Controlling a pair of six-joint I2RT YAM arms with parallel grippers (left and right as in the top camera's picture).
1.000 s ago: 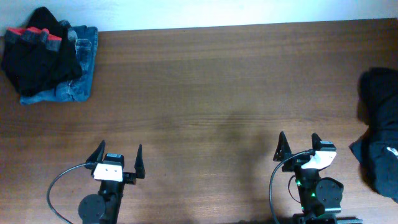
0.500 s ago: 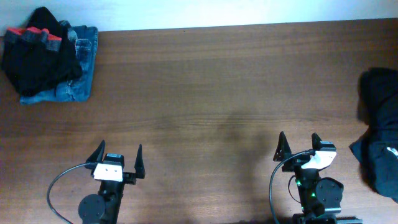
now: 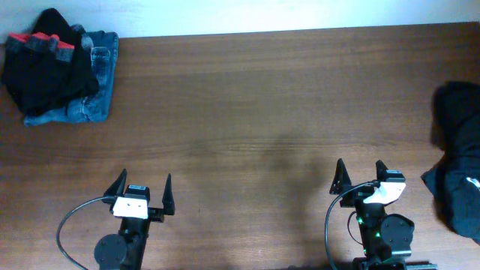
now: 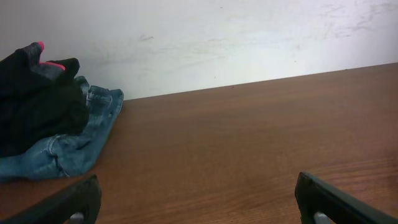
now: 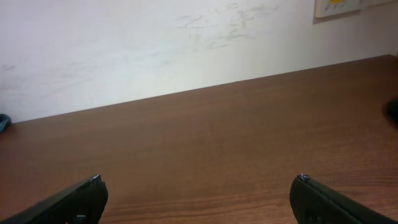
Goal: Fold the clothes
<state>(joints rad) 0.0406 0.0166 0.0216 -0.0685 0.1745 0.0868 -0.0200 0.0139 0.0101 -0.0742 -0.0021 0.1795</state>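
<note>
So, left gripper [image 3: 144, 180]: jaws spread wide with nothing between them, both black fingers pointing toward the far side of the table
Right gripper [image 3: 360, 171]: jaws equally wide apart and empty, fingers pointing the same way
Under the jaws: bare brown wooden table [image 3: 247, 97]; the fingertips do not touch the wood
Arms: both sit at the near edge, one to the left and one to the right, well apart from each other
Cable [image 3: 66, 225]: black, looping beside the left arm's base
Black garment [image 3: 45, 64]: a bunched heap in the far left corner of the table, red trim showing along its far edge, lying on top of the jeans
Blue denim jeans [image 3: 96, 94]: crumpled under the black garment, sticking out on its right and near sides; in the left wrist view they lie at the far left, close to the wall
Dark garment [image 3: 457, 165]: a second heap at the right edge of the table, partly cut off by the picture's border, near the right gripper but apart from it
Wall [image 4: 217, 37]: pale and scuffed, meeting the table along its far edge
</note>
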